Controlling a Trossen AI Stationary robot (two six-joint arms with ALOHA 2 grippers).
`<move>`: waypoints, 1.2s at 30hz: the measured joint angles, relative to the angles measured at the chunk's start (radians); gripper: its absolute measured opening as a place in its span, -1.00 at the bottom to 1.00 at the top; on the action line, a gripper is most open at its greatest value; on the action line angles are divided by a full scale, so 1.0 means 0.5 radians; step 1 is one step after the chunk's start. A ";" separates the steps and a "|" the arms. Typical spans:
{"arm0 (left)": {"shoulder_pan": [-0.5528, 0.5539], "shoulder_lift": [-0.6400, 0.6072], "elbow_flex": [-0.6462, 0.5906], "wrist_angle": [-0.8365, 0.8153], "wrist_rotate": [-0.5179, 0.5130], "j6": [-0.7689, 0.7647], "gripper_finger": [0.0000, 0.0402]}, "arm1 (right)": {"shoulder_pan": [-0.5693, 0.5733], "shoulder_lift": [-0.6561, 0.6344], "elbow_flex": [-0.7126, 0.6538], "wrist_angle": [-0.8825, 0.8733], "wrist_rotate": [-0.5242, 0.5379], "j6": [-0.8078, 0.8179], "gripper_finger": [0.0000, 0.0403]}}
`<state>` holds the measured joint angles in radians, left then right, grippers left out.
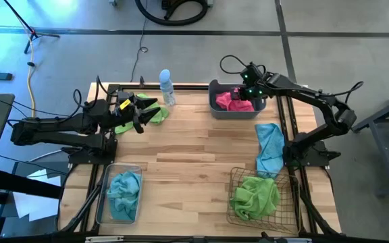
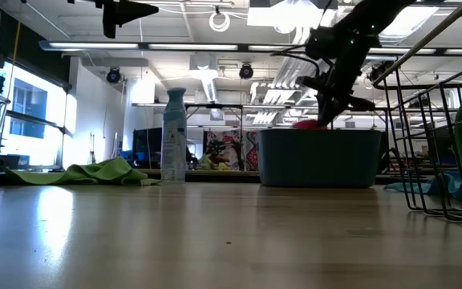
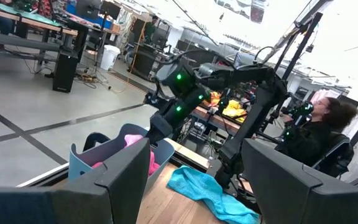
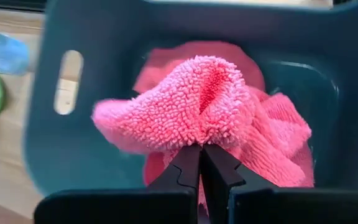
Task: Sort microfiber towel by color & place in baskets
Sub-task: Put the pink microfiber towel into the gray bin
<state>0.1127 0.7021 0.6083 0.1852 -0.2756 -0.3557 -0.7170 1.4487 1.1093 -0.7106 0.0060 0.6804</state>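
A pink towel (image 4: 210, 93) sits bunched in the grey-blue tub (image 1: 215, 108) at the table's far right. My right gripper (image 4: 202, 163) is over the tub, shut on that towel. My left gripper (image 1: 142, 115) hangs open above a lime green towel (image 1: 157, 115) that lies flat at the far left, touching nothing. A teal towel (image 1: 269, 148) lies on the table by the right edge. Another green towel (image 1: 255, 196) fills the wire basket (image 1: 238, 177). Another teal towel (image 1: 125, 191) lies in the clear bin (image 1: 100, 202). My right gripper pinches a raised fold of the pink towel (image 4: 201, 134) between its two shut fingertips (image 4: 185, 168), coming from above and slanting down into the tub. The fold stands bunched at the fingertips, and the rest of the towel (image 4: 278, 143) lies in the tub.
A small clear bottle with a blue top (image 1: 166, 86) stands at the far edge beside the green towel. The middle of the wooden table (image 1: 194, 155) is bare. A person (image 3: 319, 127) sits beyond the table's right side.
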 joint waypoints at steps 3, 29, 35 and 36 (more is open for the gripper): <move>0.000 0.000 0.000 0.000 0.000 0.001 0.21 | 0.000 0.000 -0.115 0.106 0.000 0.082 -1.00; 0.000 -0.001 0.000 0.000 0.000 0.019 0.21 | -0.010 0.024 -0.417 0.312 -0.029 0.314 -0.94; 0.000 -0.004 0.000 0.000 0.000 0.020 0.21 | -0.009 0.024 -0.357 0.298 -0.021 0.223 -0.59; 0.000 -0.005 0.001 0.001 0.000 0.026 0.21 | -0.009 0.024 -0.337 0.287 -0.022 0.204 -0.52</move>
<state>0.1127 0.6998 0.6086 0.1856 -0.2756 -0.3426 -0.7216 1.4605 0.9408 -0.5669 -0.0048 0.7823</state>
